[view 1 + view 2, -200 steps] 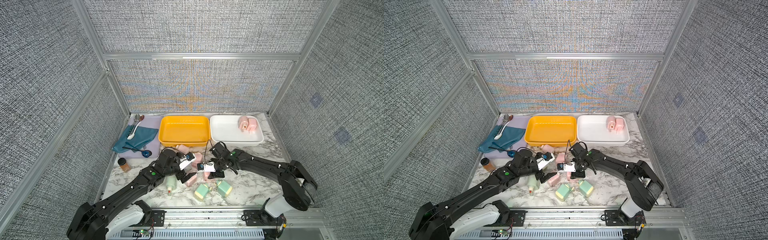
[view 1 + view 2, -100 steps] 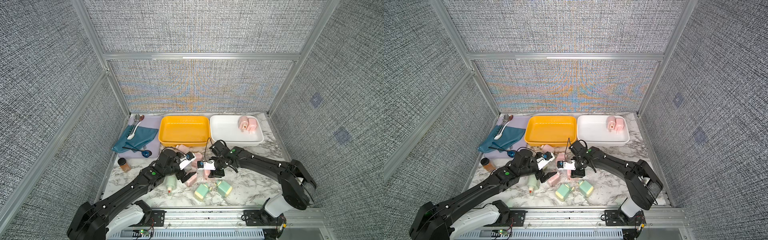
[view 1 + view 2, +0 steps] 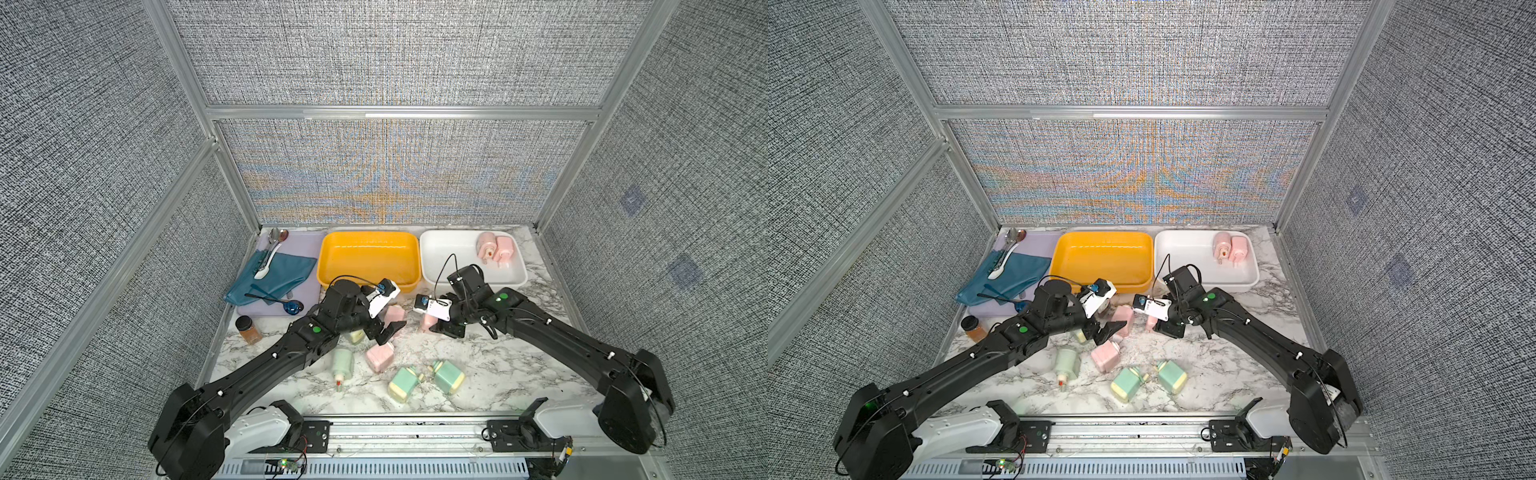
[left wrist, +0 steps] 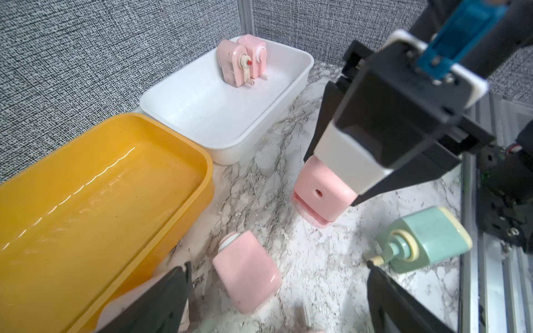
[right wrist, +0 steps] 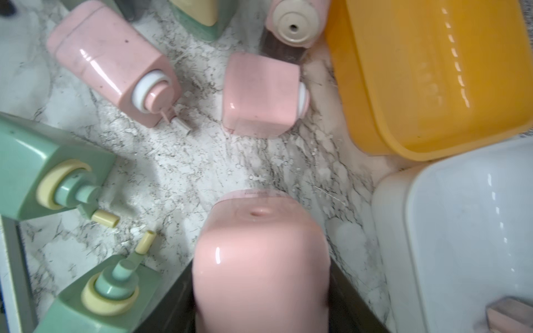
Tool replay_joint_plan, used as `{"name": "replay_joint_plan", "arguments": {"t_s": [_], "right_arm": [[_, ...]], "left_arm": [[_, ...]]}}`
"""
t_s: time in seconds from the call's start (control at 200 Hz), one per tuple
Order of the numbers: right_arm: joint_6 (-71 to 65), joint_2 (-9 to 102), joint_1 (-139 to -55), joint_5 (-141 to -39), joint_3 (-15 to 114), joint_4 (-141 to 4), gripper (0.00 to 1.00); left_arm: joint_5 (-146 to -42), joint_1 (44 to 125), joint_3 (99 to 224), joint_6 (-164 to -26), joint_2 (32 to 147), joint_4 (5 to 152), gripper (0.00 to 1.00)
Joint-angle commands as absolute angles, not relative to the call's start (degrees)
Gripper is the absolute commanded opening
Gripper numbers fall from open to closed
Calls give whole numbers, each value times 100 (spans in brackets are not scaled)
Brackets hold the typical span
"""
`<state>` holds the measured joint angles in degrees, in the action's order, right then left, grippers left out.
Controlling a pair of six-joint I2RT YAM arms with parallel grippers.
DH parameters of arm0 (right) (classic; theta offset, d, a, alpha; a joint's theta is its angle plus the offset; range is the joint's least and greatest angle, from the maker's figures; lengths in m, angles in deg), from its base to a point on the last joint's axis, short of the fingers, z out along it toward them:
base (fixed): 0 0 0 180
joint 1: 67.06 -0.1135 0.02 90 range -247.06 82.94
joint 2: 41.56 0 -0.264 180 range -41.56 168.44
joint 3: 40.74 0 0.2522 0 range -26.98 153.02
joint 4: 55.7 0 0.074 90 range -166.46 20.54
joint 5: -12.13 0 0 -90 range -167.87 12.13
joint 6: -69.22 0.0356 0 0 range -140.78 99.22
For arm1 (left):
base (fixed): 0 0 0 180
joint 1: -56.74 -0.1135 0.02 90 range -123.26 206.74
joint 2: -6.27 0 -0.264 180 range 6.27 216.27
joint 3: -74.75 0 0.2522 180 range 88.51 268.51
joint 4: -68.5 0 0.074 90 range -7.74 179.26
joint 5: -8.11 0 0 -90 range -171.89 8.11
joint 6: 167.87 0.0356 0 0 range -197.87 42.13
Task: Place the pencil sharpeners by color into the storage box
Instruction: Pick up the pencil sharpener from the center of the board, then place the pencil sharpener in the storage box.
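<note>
My right gripper (image 3: 434, 324) is clamped on a pink sharpener (image 5: 261, 259). Left gripper (image 4: 278, 268) is spread wide and empty, facing a second pink sharpener (image 4: 245, 276) beside the yellow bin (image 4: 207, 173).

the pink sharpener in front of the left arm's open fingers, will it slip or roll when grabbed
Likely rigid: the pink sharpener looks like hard moulded plastic. Its glossy rounded shell shows highlights, so a light pinch may slip. Lying on a flat side, it should slide, not roll.
</note>
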<state>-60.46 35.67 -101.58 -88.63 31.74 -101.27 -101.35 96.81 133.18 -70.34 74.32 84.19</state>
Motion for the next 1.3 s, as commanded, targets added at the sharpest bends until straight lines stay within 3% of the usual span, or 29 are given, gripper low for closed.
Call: {"name": "replay_joint_plan", "arguments": {"t_s": [0.0, 0.115, 0.365, 0.605, 0.866, 1.296], "right_arm": [[-5569, 3376, -9931, -8859, 3077, -9168, 0], [-5247, 3164, -9725, -8865, 2900, -8483, 0], [-3829, 2916, -9428, -7903, 2418, -6687, 0], [-2586, 3045, -8906, -7130, 2117, -5589, 0], [-1201, 4072, -8444, -6337, 3357, -7115, 0], [-1204, 5696, -8313, -6124, 5188, -8613, 0]], "left_arm": [[-10066, 9681, 13774, -7393, 7806, 8506, 99], [-9993, 9691, 14318, -7450, 8308, 8798, 99], [-8197, 9682, 14953, -8485, 9143, 8640, 99], [-7894, 9674, 15698, -9175, 10058, 8610, 99], [-7510, 9674, 16899, -10033, 11069, 9382, 99], [-7696, 9673, 18453, -10301, 12294, 10210, 99]]}}
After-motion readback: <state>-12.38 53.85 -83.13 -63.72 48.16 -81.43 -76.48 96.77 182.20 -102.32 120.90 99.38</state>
